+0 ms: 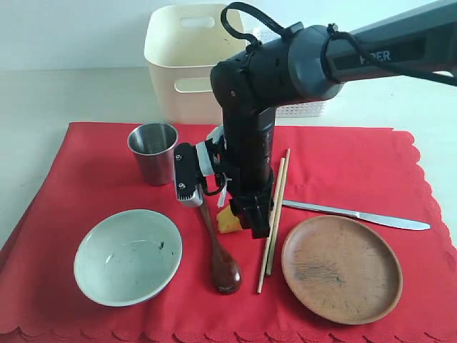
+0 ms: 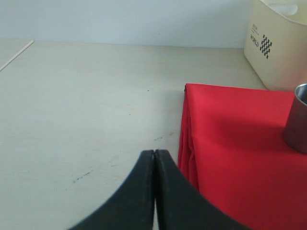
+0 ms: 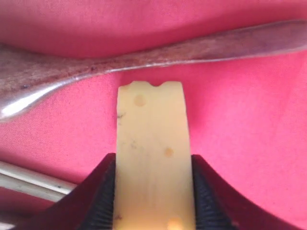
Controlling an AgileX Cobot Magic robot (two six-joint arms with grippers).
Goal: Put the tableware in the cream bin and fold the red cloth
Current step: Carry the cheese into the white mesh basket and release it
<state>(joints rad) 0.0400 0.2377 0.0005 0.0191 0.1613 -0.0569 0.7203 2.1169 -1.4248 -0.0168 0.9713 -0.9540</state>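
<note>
**Asker:** What does the exterior view give you, counted?

**Me:** One red cloth spread on the tabletop. On it are one steel cup, one bowl, one spoon, two chopsticks, one knife and one plate. The cup stands near the cloth edge facing the cream bin, which sits on the tabletop just past that edge. One white lattice basket shows behind my right arm. The bowl and plate lie near the opposite, scalloped edge, each toward its own corner, with the spoon and chopsticks between them. The knife lies on the bin side of the plate. My right gripper is down at mid-cloth on one cheese wedge, between the spoon handle and the chopsticks.

**Asker:** And the left wrist view?

**Me:** Only this view shows my left gripper. Its jaws are pressed together with nothing between them, over bare tabletop beside a side edge of the cloth. It also catches the cup and a printed label on the bin.

**Asker:** The right wrist view?

**Me:** It shows the grip that my arm hides in the exterior view. My right gripper is partly closed, with its pads against both sides of the wedge. The spoon handle lies just past the wedge's tip, and the two chopsticks lie to one side on the cloth. I cannot tell whether the wedge rests on the cloth.
</note>
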